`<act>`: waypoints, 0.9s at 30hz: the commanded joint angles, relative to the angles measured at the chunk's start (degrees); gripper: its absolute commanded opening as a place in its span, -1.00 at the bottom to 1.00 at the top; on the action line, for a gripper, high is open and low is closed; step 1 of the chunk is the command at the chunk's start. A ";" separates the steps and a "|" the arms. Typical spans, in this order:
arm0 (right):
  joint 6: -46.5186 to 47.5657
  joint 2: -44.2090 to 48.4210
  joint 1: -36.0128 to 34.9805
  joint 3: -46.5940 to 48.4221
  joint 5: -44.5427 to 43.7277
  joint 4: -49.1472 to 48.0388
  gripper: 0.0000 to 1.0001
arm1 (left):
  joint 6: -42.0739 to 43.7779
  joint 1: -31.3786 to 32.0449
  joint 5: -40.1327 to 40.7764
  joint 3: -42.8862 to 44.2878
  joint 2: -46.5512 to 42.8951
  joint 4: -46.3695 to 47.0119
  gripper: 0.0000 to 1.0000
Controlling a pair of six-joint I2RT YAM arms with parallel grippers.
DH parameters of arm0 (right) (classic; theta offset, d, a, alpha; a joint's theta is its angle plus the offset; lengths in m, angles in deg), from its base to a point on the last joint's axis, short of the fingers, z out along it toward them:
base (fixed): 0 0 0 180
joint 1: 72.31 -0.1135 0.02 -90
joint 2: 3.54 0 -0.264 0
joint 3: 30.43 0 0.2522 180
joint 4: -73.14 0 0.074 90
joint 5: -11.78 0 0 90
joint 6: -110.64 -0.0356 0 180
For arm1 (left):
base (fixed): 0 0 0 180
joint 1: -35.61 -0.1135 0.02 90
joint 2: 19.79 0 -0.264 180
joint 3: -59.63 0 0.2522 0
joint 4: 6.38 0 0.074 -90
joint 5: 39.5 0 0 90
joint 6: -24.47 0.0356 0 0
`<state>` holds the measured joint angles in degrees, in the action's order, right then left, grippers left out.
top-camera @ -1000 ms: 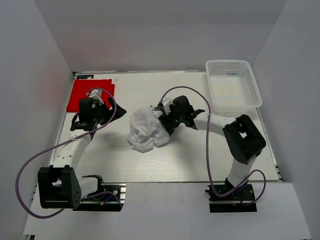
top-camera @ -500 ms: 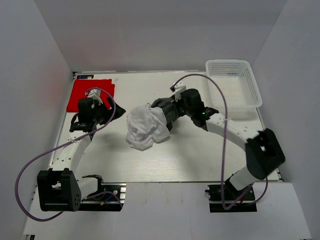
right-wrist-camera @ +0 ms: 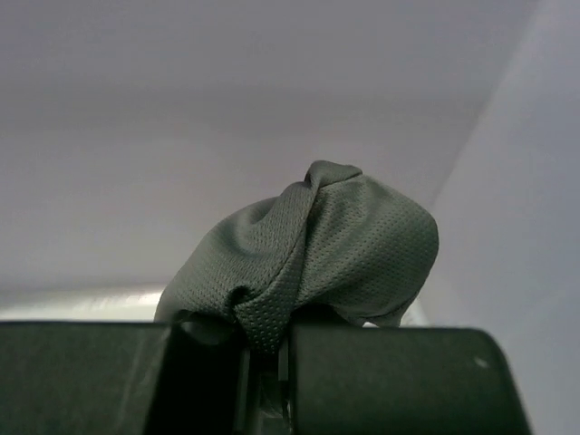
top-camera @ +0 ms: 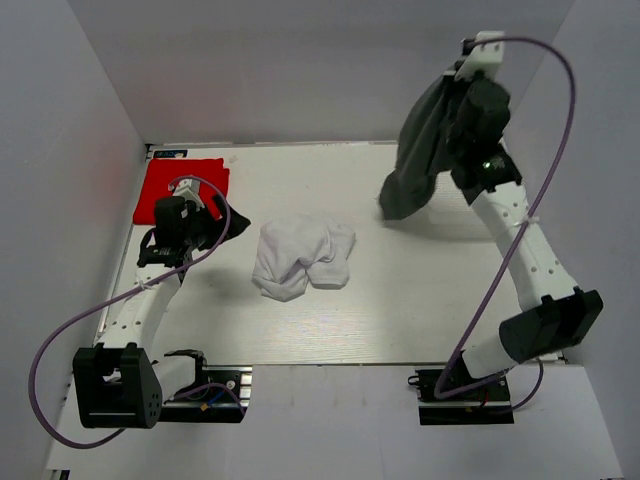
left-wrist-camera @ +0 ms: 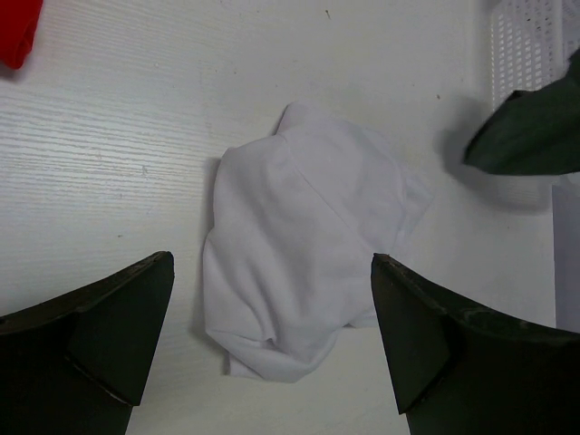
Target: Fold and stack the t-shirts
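Dark grey t-shirt [top-camera: 418,160] is held aloft, pinched by the right gripper [right-wrist-camera: 267,352], at the frame's upper right (left gripper [left-wrist-camera: 272,335] gapes above the white t-shirt [top-camera: 300,258]); spreading it flat is judged the next need.

The left wrist view crops the red t-shirt [left-wrist-camera: 16,32] at its corner; the dark grey t-shirt [left-wrist-camera: 535,131] covers part of the basket [left-wrist-camera: 526,41].

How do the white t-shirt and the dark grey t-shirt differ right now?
The white t-shirt lies crumpled on the table; the dark grey t-shirt hangs in the air. The right gripper is shut on the dark grey one; no gripper touches the white one. The white one sits in a low heap, the grey one drapes long and narrow. Both are unfolded.
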<state>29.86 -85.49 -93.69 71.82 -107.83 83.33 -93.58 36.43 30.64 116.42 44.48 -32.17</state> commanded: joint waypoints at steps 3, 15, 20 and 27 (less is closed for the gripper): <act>3.18 -8.39 7.84 18.97 -1.95 3.40 -1.00 | 0.02 -0.38 1.66 1.01 -1.52 -0.18 0.99; -6.57 -25.18 24.89 36.32 0.51 12.10 -1.00 | 0.02 -0.38 3.33 2.33 -0.46 -2.03 0.99; -8.50 -25.71 26.66 30.10 4.20 12.80 -1.00 | 0.02 -0.38 5.44 2.85 0.59 -2.65 0.99; -8.77 -27.11 26.40 16.12 14.66 14.20 -1.00 | 0.54 -0.38 5.44 3.38 1.74 -3.17 0.99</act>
<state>22.27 -112.25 -66.50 92.26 -99.35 97.32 -93.47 36.40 35.34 117.49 46.45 -34.90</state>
